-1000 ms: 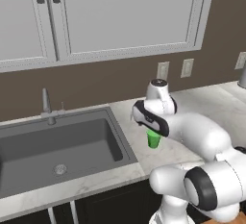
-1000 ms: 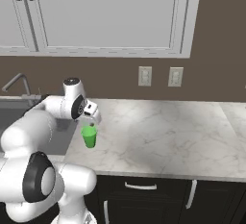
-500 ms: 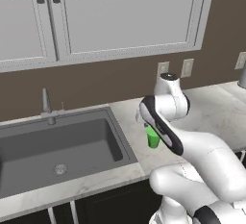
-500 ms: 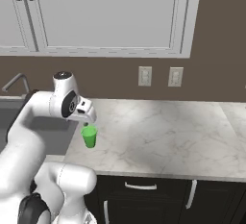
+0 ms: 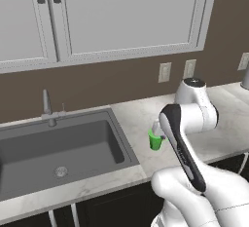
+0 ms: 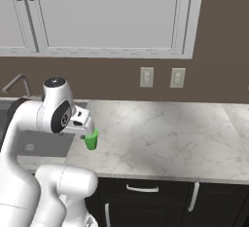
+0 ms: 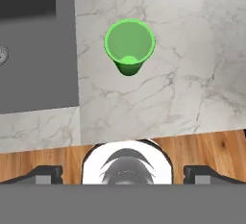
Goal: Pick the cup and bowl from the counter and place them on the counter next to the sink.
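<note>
The arm is still down by the green cup [image 7: 129, 46], which now stands free on the counter [image 7: 192, 40] beside the sink [image 7: 38, 50], fingers [image 7: 45, 174] spread wide above it.

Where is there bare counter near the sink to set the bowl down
The counter is bare from the cup rightward to the wall with the outlets. The cup stands upright beside the sink, so that strip by the basin edge is tight, with the arm hanging over it. The gripper is above the cup, jaws open.
</note>
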You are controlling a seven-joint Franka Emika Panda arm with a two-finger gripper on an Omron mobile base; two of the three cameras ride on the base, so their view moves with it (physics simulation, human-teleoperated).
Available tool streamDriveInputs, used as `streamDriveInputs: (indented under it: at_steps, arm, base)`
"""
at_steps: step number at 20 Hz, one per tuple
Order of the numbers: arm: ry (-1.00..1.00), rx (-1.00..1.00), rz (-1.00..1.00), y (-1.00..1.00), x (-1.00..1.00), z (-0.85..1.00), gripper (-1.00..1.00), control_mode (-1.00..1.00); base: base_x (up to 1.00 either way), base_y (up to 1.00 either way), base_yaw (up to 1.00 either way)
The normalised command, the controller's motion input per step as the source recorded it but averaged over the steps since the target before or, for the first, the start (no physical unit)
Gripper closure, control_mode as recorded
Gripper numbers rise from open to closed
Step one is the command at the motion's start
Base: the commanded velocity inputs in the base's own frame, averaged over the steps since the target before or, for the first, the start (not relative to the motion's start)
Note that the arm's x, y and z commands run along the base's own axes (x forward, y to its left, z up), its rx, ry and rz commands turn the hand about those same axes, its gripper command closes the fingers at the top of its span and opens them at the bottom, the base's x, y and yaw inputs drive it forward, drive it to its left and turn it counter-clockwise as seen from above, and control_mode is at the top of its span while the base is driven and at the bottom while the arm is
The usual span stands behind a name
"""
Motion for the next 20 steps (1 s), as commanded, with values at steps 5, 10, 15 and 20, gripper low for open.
streamDriveInputs:
  at_steps: [5, 10, 15, 20]
  arm:
    - [0.00, 0.01, 0.03, -0.30, -0.98, 0.32, -1.00, -1.00]
    - [-0.02, 0.04, 0.03, -0.26, -1.00, 0.33, -1.00, -1.00]
    - [-0.08, 0.03, 0.02, -0.19, -0.92, 0.17, -1.00, -1.00]
    - [-0.02, 0.00, 0.00, -0.02, -0.07, 0.02, -1.00, -1.00]
  base:
    - [0.00, 0.00, 0.00]
    - [0.00, 0.00, 0.00]
    - [0.00, 0.00, 0.00]
    - [0.00, 0.00, 0.00]
